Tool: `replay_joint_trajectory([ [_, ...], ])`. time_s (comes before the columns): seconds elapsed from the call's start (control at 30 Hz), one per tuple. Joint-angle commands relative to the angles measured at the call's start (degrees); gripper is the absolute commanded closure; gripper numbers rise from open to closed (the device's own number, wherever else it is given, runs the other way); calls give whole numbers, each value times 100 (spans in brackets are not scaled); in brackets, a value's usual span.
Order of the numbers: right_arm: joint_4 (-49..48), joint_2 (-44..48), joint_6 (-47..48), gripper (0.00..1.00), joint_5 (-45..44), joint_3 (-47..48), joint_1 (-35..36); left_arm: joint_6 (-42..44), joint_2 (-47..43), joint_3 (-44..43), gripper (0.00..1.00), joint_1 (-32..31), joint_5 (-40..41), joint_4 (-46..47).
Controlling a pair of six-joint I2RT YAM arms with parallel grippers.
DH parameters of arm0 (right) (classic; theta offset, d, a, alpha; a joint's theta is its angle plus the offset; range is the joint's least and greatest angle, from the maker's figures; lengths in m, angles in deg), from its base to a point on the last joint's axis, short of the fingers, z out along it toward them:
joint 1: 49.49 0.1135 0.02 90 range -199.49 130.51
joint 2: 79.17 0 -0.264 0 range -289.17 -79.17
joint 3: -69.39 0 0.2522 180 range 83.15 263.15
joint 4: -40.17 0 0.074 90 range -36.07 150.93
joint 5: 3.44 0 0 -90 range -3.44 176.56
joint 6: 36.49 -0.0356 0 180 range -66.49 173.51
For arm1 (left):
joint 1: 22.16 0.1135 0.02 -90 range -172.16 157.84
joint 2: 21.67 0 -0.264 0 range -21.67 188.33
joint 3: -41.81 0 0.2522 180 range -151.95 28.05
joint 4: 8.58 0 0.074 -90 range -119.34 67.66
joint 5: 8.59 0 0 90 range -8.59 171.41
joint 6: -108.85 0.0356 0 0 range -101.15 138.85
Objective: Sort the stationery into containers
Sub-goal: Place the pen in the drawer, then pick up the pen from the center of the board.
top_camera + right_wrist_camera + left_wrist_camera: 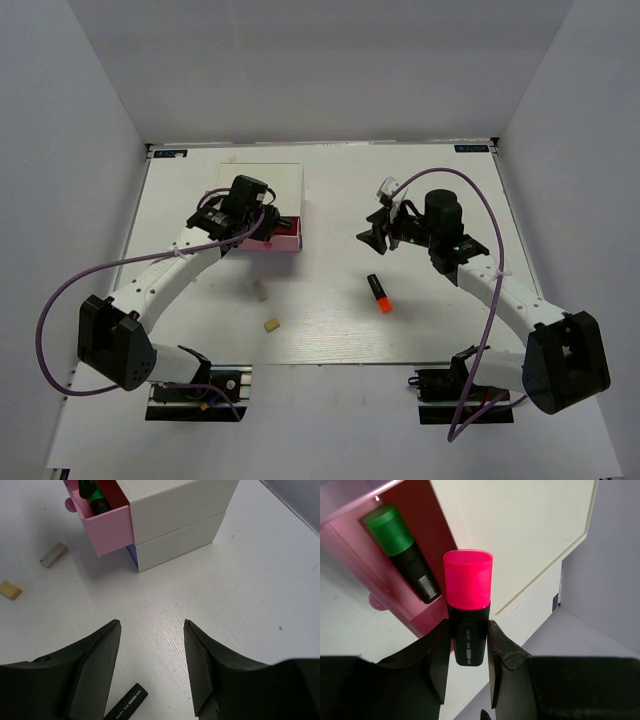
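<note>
My left gripper [468,626] is shut on a pink-capped highlighter [467,587] and holds it over the open pink drawer [355,550]. A green-capped highlighter [402,552] lies in that drawer. In the top view the left gripper [272,226] is at the pink drawer [280,243] of the white-topped drawer box [285,180]. My right gripper [380,216] is open and empty above the table, right of the box. An orange-capped highlighter [378,292] lies below it; its black end [125,705] shows between the right gripper's fingers [100,650]. A whitish eraser [263,291] and a tan eraser [270,324] lie in front of the box.
The right wrist view shows the drawer box [175,510] with the pink drawer [107,530] pulled out, the blue drawer front [131,555] beneath it, and both erasers [54,555] [10,590] to its left. Grey walls enclose the table on three sides.
</note>
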Motion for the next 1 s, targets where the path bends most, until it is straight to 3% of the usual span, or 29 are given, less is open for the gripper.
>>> replay_joint_trajectory([
  [0.0, -174, 168, -43, 40, 10, -41, -61, -243, -74, -192, 91, -95, 229, -290],
  [0.13, -191, 168, -61, 39, 28, -68, -61, -243, -74, -245, 77, -96, 282, -361],
  [0.27, -182, 142, -52, 38, 45, -77, -61, -296, -74, -192, 53, -148, 335, -361],
  [0.33, -156, 142, -35, 36, 45, -94, -70, -296, -74, -192, 48, -148, 335, -309],
  [0.37, -121, 151, -17, 36, 45, -94, -79, -296, -74, -140, 41, -148, 335, -247],
  [0.5, -24, 160, 9, 35, 106, -112, -79, -296, -136, -140, 33, -148, 335, -142],
  [0.67, 404, 90, 106, 34, 98, -42, -79, -77, -275, -140, 32, -148, 335, 147],
  [0.77, 913, -68, 167, 37, 10, 125, -70, 712, -565, 88, 32, -148, 230, 813],
  [0.8, 1290, -138, 185, 38, -34, 152, -61, 1333, -697, 193, 30, -148, 151, 1052],
  [0.97, 2129, -666, 247, 41, -376, 301, -17, 3270, -1846, 1318, 17, -148, -631, 2617],
])
